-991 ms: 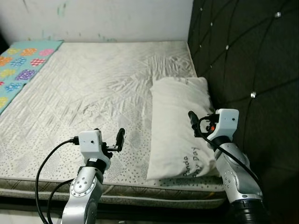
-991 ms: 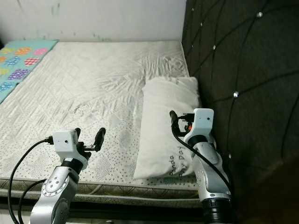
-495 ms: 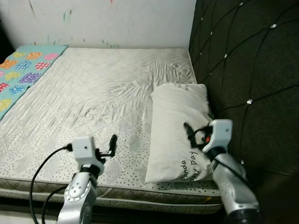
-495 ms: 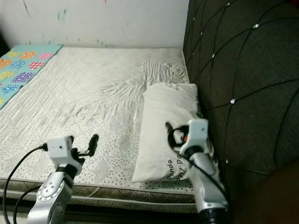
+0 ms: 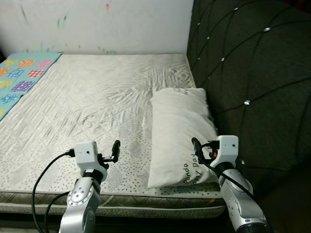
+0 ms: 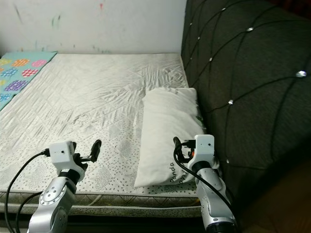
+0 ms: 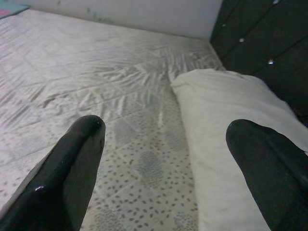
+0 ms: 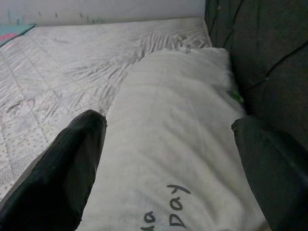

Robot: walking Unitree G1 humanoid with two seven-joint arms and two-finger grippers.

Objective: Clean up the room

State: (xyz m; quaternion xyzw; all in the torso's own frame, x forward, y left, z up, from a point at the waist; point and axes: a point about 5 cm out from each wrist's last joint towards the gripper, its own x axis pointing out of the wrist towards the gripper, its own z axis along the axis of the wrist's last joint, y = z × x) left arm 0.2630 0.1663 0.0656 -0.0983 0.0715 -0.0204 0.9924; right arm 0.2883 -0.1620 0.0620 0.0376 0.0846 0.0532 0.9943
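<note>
I stand at the side edge of a bed, looking down over its pale quilted mattress (image 5: pixel 97 97). My left gripper (image 7: pixel 168 163) hovers above the dotted part of the mattress near the front edge, its two black fingers (image 7: pixel 72 163) spread wide apart with nothing between them. My right gripper (image 8: pixel 168 163) hangs just over the near end of the white pillow (image 5: pixel 180 131), fingers (image 8: pixel 67 163) likewise spread and holding nothing; from the head views I cannot tell whether the fingertips touch the cloth or float a little above it.

The pillow lies lengthwise on the right side of the mattress, its long edge close against the dark tufted headboard (image 5: pixel 243 63), which rises along the right. Dark handwriting runs across the pillow's near corner; in my right wrist view I can read "Day" (image 8: pixel 179 207) there. In that wrist view a small green thing (image 8: pixel 236 97) shows between the pillow and the headboard, too small for me to say what it is.

At the far left corner of the bed lies a light blue mat with coloured patches (image 5: pixel 22 73). Behind the bed stands a white wall (image 5: pixel 97 24) with a few faint smudges of colour. The sheet is creased in the middle, beside the pillow.
</note>
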